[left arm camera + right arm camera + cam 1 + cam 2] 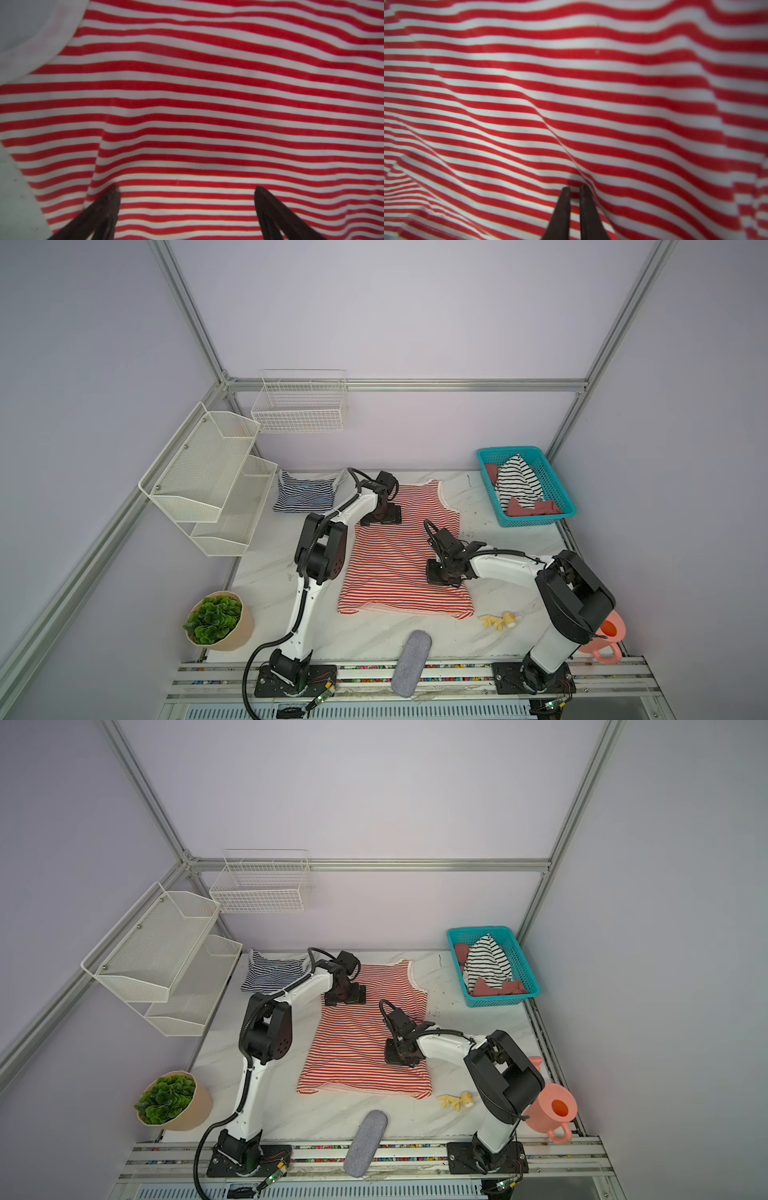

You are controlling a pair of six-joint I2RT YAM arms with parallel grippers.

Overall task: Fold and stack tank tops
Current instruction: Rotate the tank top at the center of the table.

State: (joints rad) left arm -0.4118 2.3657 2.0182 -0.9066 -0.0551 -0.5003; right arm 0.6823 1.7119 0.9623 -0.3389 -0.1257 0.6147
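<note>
The red-and-white tank top (395, 560) (353, 1052) lies spread on the marble table, hem towards the front. My left gripper (380, 516) (187, 188) points down over its upper left part, near the armhole trim, and is open; its fingertips (115, 193) rest on the cloth. My right gripper (442, 574) (575, 187) is down on the shirt's right side, shut on a pinched ridge of the striped cloth (571, 93). The navy-and-white tank top (305, 495) (272, 973) lies bunched at the back left, away from both grippers.
A teal basket (536, 522) with more clothes stands back right. A grey felt case (411, 664) lies over the front edge, a small yellow toy (498, 620) near the hem. A potted plant (218, 620) is front left, a pink jug (606, 639) front right, white mesh shelves (208, 477) on the left wall.
</note>
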